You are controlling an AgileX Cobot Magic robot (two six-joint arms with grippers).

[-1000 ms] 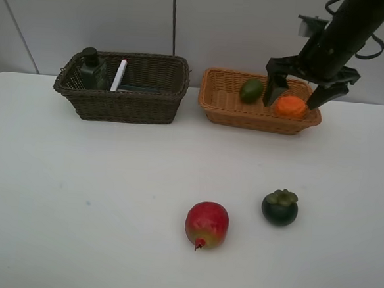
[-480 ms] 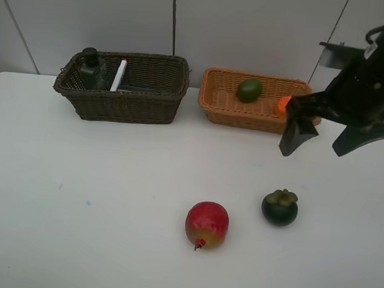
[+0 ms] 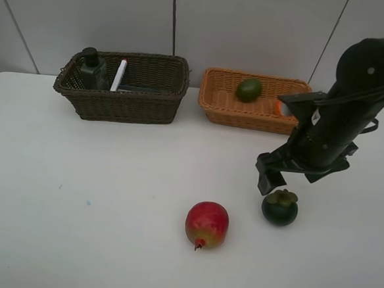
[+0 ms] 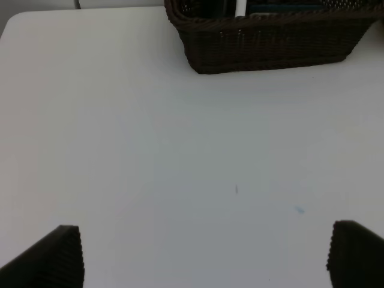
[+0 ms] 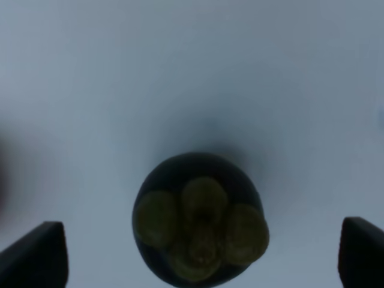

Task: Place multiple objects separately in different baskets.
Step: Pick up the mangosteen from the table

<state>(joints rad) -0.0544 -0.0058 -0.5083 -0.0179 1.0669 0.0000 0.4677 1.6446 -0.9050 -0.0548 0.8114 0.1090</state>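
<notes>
The mangosteen lies on the white table, and my right gripper hangs open right above it. In the right wrist view the mangosteen sits between the two spread fingertips, untouched. The red pomegranate lies to its left. The light basket holds the lime and the orange, which is mostly hidden by my arm. The dark basket holds the pump bottle and the marker. My left gripper is open over bare table, short of the dark basket.
Both baskets stand side by side at the table's far edge, against a grey wall. White table stretches in front of them and to the left of the pomegranate. The left arm is outside the exterior view.
My right arm has swung from over the light basket, where the orange stays, forward and down to just above the mangosteen. Its jaws have stayed open. Nothing else has moved.
</notes>
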